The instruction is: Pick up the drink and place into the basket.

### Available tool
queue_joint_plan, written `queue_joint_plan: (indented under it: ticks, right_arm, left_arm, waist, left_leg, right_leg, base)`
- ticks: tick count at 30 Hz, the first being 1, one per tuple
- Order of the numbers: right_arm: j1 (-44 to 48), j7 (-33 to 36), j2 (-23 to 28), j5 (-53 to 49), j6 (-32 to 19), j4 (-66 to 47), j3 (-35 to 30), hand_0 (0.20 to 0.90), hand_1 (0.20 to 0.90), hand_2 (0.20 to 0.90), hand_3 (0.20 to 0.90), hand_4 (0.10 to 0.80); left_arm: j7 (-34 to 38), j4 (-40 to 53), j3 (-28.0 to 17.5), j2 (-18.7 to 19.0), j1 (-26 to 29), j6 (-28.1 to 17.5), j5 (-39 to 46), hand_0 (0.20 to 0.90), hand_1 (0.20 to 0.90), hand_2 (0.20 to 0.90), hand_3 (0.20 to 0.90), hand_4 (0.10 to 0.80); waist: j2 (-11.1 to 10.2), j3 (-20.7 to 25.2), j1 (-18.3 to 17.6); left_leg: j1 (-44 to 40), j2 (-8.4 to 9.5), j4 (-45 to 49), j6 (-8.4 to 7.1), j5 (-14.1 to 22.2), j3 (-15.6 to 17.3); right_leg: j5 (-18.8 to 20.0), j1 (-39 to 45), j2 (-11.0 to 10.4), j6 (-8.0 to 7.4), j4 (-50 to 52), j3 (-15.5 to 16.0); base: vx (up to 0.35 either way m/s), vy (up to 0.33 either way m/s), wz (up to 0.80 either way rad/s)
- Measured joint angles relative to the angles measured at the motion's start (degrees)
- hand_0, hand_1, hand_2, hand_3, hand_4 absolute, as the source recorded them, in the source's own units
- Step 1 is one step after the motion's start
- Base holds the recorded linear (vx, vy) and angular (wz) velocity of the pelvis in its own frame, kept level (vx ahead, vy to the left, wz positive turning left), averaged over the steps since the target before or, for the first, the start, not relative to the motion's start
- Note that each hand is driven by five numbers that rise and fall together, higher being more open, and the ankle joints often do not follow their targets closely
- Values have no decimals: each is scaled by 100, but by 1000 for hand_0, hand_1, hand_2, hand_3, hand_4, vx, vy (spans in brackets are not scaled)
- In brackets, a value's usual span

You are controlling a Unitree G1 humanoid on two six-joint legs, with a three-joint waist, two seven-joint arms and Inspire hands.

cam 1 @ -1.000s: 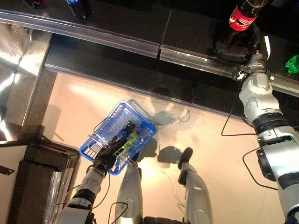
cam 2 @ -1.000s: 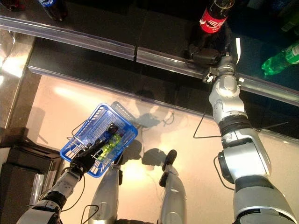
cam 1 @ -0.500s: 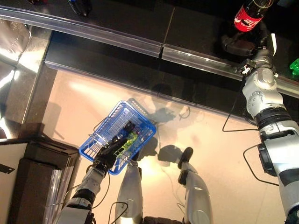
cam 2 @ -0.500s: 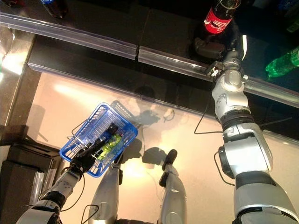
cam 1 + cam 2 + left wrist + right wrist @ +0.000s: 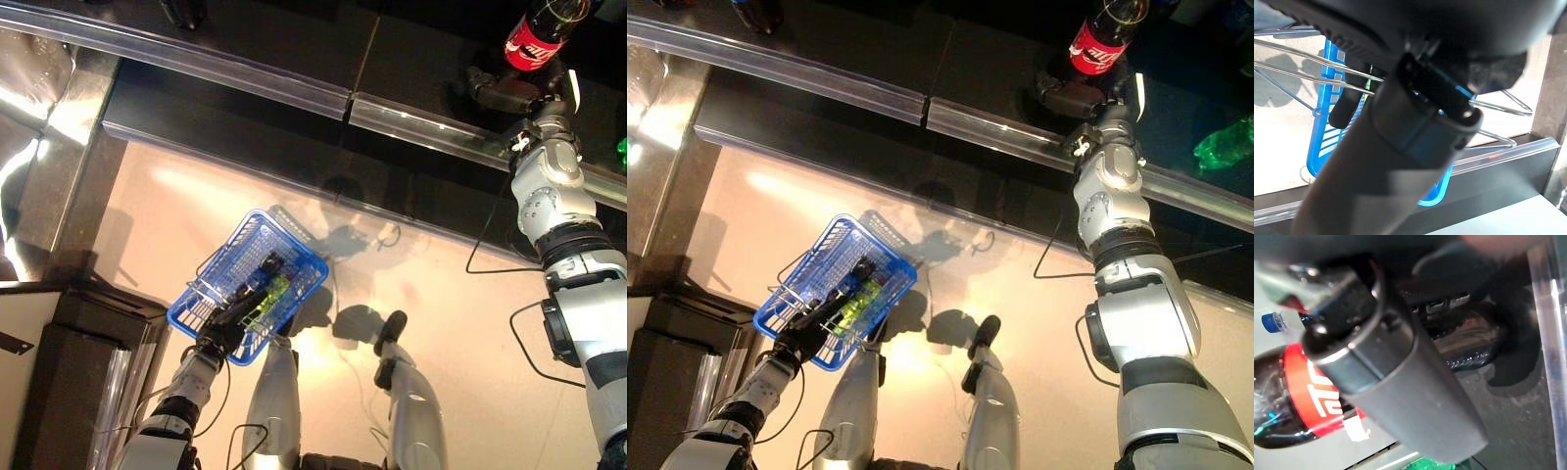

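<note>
**Right robot hand at the cola bottle on the shelf; basket low on the left**

The drink, a dark cola bottle with a red label (image 5: 1101, 39), stands on the dark shelf (image 5: 980, 54) behind a clear plastic rail (image 5: 999, 129). Its long axis runs away from the camera, cap end cut off by the picture edge. The right robot hand (image 5: 1080, 95) sits at the bottle's base, directly on the near side of it; the bottle lies beyond the hand, along the line of the reaching arm. In the right wrist view the red label (image 5: 1308, 396) shows close past the hand's dark bulk. The fingers are open, not wrapped round the bottle; whether they touch it cannot be told: they are dark against the dark shelf.

The blue plastic basket with wire handles (image 5: 227, 277) hangs well apart from the bottle, low on the robot's left. The left robot hand (image 5: 223, 327) is clenched round its handle. A green bottle (image 5: 276, 290) and a dark item beside it already lie inside.

Judgement: the right arm is the only one near the drink. The carry must cross the rail and travel down-left to the basket.

A second green bottle (image 5: 1225, 145) lies on the shelf to the right, partly cut off.
</note>
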State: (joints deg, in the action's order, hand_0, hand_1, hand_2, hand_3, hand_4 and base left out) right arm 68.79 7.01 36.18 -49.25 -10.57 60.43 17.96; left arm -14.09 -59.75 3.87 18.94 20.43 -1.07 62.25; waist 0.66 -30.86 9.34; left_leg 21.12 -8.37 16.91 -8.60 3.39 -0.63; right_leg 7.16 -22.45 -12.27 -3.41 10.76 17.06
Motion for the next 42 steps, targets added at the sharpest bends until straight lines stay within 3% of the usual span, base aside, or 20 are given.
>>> queue_joint_plan:
  ticks: [5,6,7,8,9,20,42]
  right_arm:
    - [0,-36,0,-95,-9,2,-3,900,900,900,900,800]
    - [0,-42,0,-95,-9,2,-3,738,738,738,711,611]
    - [0,-44,0,-95,-9,2,-3,738,738,738,711,611]
    - [0,-45,0,-95,-11,2,-3,606,606,606,557,457]
    - [1,-46,0,-96,-22,14,-3,300,300,300,200,100]
    - [96,-183,-82,-263,-55,230,1,300,300,300,200,100]
    - [108,-312,-80,-369,-88,333,5,300,300,300,200,100]
  left_arm:
    - [-13,2,0,13,0,20,0,300,300,300,200,100]
    - [-15,2,0,20,0,27,1,300,300,300,200,100]
    - [-15,1,0,21,0,29,1,300,300,300,200,100]
    - [-15,1,0,24,0,33,1,300,300,300,200,100]
    - [-15,1,0,26,0,37,1,300,300,300,200,100]
    - [-51,2,50,25,-1,129,4,300,300,300,200,100]
    - [-123,16,52,26,0,165,4,300,300,300,200,100]
  waist:
    - [2,-1,-4]
    - [2,-1,-4]
    - [2,-1,-4]
    - [3,-2,-4]
    - [4,-2,-3]
    - [112,-16,15]
    - [113,-16,99]
  left_leg:
    - [1,0,-3,0,0,0]
    - [1,0,-3,0,0,0]
    - [1,0,-3,0,0,0]
    - [2,1,-3,0,0,-1]
    - [2,2,-3,0,0,-1]
    - [11,59,-95,29,-30,-19]
    - [10,69,-117,34,-34,-30]
  right_leg:
    - [-1,0,0,-1,-3,5]
    - [-1,0,-1,-1,-3,5]
    - [-1,0,-1,-1,-3,5]
    - [-1,0,-1,-1,-3,5]
    - [-1,0,-3,-1,-3,5]
    - [4,-1,-69,-8,-47,87]
    - [25,27,-77,-34,-89,123]
  base:
    - [0,0,0]
    - [0,0,0]
    - [0,0,0]
    - [0,0,0]
    - [0,0,0]
    - [-1,2,2]
    - [-6,1,0]
